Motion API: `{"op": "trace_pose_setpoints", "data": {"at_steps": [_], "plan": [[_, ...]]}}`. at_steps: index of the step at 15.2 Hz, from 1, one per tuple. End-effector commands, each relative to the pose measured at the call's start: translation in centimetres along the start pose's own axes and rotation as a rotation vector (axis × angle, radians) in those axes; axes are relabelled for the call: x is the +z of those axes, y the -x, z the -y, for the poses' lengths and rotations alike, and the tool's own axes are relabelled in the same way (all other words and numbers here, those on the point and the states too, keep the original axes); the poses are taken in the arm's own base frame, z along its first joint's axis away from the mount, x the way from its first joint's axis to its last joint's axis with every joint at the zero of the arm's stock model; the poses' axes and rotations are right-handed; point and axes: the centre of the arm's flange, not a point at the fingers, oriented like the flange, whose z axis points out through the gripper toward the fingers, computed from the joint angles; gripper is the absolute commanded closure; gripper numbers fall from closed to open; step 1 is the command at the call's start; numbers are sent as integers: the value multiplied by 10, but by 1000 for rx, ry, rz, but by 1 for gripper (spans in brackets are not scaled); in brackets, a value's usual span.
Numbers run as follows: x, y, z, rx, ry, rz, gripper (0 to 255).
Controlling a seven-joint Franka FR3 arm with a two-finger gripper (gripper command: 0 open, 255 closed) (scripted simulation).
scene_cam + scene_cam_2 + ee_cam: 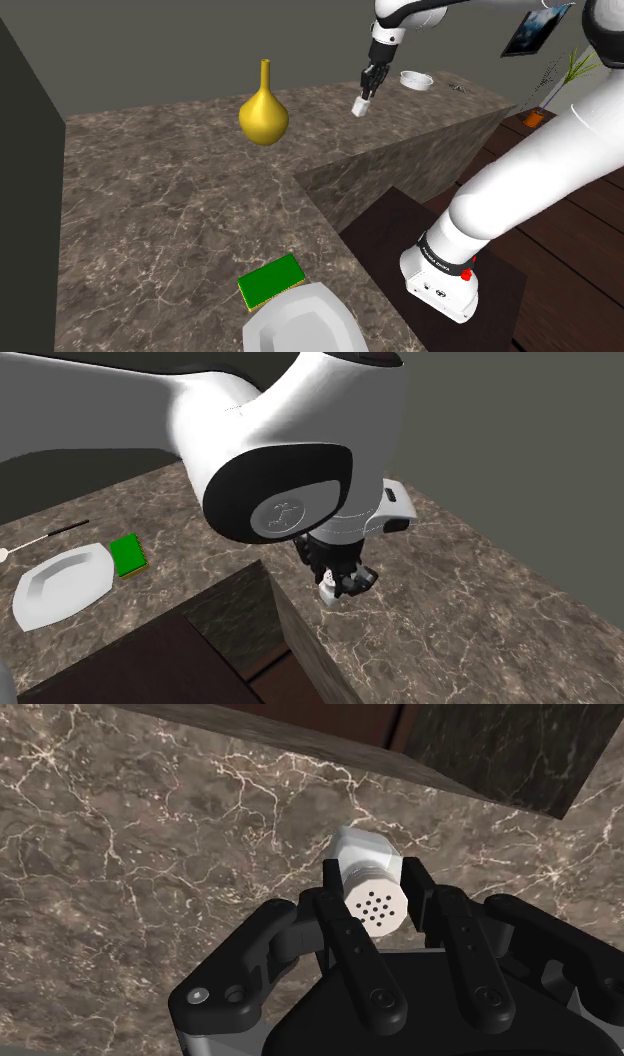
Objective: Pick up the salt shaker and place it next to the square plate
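gripper (367, 92) | fingers clamped on white salt shaker (368, 876) | over marble counter (150, 200), near its edge | square plate (60, 587) well apart

Both exterior views overlook the counter (150, 200); the second sits close against the arm (260, 422).

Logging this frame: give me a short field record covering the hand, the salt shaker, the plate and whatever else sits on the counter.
hand: shut on the salt shaker, one finger on each side
salt shaker: white, perforated cap facing the wrist camera, appears lifted off the counter
square plate: white, at the counter's near end in the shoulder view, far from the shaker
green block: flat on the counter, right beside the plate's rim
other items: yellow vase, small white bowl
task status: shaker grasped, not yet placed by the plate
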Motion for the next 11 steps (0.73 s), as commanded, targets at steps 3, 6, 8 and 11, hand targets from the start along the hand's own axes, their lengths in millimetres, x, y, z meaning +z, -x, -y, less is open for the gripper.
{"op": "trace_pose_setpoints", "data": {"at_steps": [3,6,8,11], "plan": [[0,39,38,0,1,0,255],[0,67,66,0,1,0,255],[0,86,84,0,1,0,255],[0,114,112,0,1,0,255]]}}
